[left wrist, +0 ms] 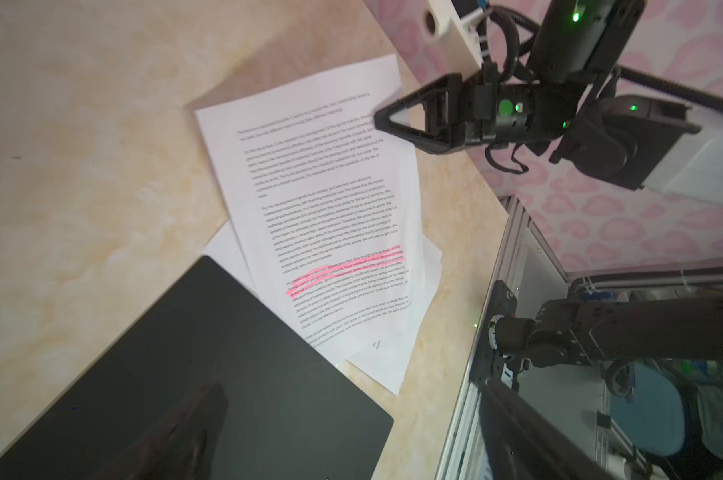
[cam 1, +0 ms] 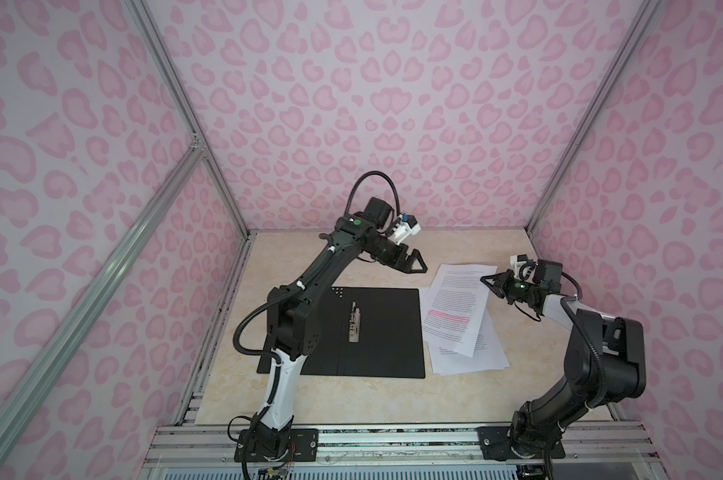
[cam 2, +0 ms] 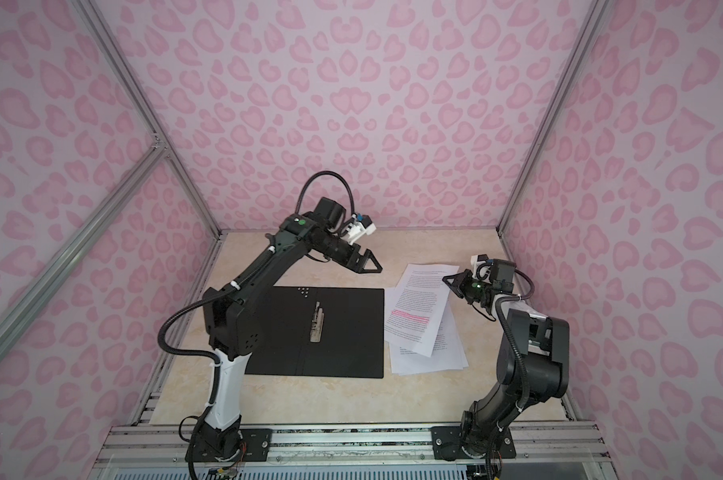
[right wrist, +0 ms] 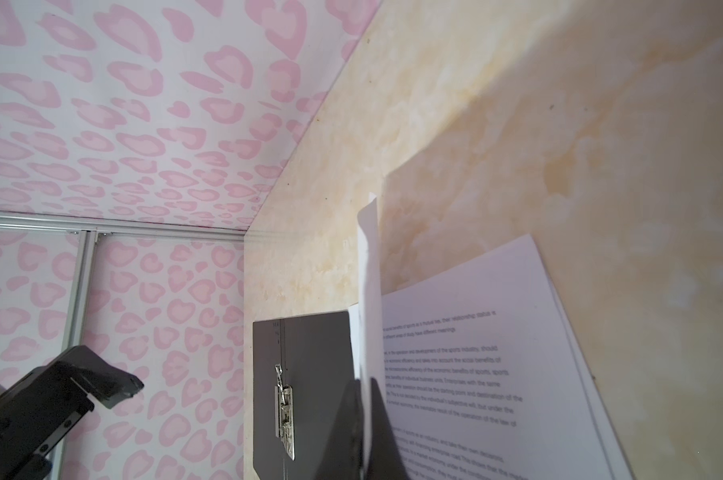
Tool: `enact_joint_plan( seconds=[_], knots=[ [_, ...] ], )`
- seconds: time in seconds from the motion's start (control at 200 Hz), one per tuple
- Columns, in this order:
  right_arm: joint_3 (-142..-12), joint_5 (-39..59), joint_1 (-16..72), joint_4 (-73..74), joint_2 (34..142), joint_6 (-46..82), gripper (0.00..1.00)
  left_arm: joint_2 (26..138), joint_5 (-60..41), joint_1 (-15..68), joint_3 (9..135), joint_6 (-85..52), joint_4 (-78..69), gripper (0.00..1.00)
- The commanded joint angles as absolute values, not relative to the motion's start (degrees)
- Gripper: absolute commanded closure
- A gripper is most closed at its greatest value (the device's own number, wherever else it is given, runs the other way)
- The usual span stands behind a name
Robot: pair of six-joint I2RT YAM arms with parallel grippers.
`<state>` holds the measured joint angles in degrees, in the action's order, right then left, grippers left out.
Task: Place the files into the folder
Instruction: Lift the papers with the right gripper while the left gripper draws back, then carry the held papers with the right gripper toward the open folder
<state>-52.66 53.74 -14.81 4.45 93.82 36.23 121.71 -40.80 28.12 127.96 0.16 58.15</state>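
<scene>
Both top views, beige tabletop (cam 1: 351,399), pink leopard-print walls (cam 1: 393,104), left fingers (cam 1: 423,269) spread, right fingers (cam 1: 485,280) pinching top sheet of files (cam 1: 455,303).

— Anything legible?
— Only on the files (right wrist: 467,374). It's dense black print, mostly too blurred. In the right wrist view, fragments read "sports industry" and "operation of the law of".
— And the pink-marked lines (left wrist: 347,270)?
— Can't make them out.

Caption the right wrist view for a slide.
Right gripper pinches the top sheet beside the open black folder.
</scene>
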Motion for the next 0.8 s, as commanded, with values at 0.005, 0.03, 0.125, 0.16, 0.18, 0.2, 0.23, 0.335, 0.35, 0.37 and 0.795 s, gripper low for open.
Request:
enact_joint_plan(
  seconds=[0.005,0.03,0.125,0.16,0.18,0.2,0.23,0.335,0.35,0.37,0.795],
  knots=[
    [-55.31,52.30,-13.95,-2.48,88.95,33.67,1.00,114.33,-44.41,20.84,123.15,-2.09,60.21,0.02],
    [-56.31,51.84,-13.66,-4.19,87.64,33.08,1.00,112.46,-44.92,18.87,121.76,-2.19,60.27,0.02],
    [-60.93,49.27,-11.88,-11.83,83.80,30.74,1.00,105.66,-45.51,12.00,116.72,-0.58,61.46,0.02],
    [-62.79,48.92,-10.89,-14.21,82.70,29.78,1.00,103.18,-45.18,9.88,114.64,0.24,61.84,0.02],
    [-63.77,48.75,-10.30,-15.20,82.13,29.59,1.00,101.69,-44.95,8.79,113.29,0.70,61.90,0.02],
    [-64.61,48.57,-9.66,-16.14,81.55,29.53,1.00,100.22,-44.73,7.73,111.88,1.12,61.88,0.02],
    [-65.96,48.24,-8.56,-17.51,80.89,29.36,1.00,98.11,-44.62,6.15,109.69,1.63,61.71,0.02],
    [-71.20,46.47,-4.53,-22.97,79.58,28.38,1.00,91.37,-44.26,1.75,102.30,3.19,60.98,0.02],
    [-71.70,46.37,-3.90,-23.40,79.41,28.51,1.00,90.72,-44.20,1.23,101.25,3.35,60.77,0.02],
    [-72.50,46.37,-3.13,-23.73,79.17,28.74,1.00,89.48,-44.01,0.59,100.06,3.59,60.65,0.02],
    [-77.27,46.57,13.56,-19.63,76.71,39.52,1.00,82.61,-45.86,-6.14,89.93,5.53,61.87,0.02]
  ],
)
